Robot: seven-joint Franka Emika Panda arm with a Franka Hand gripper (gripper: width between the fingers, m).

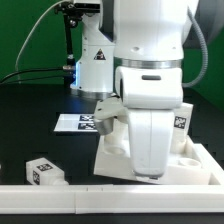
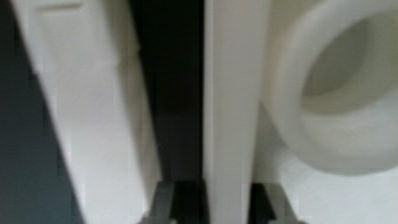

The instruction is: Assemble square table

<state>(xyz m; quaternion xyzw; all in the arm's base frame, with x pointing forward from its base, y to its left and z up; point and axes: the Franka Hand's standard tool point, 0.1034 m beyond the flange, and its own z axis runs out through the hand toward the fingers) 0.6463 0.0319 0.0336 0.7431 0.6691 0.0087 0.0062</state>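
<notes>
The square tabletop, a white slab with a raised rim, lies on the black table near the white rail. My gripper stands straight down over it, and its hand hides the middle of the slab. In the wrist view the gripper has a white upright wall of the tabletop between its dark fingers, which press on both sides. A round corner hole shows beside that wall. One tagged white leg lies at the exterior view's left. Another leg stands in the slab's back right corner.
The long white rail runs along the front of the table. The marker board lies behind the tabletop, with a white part at its edge. The arm's base stands at the back. A second white strip runs beside the gripped wall.
</notes>
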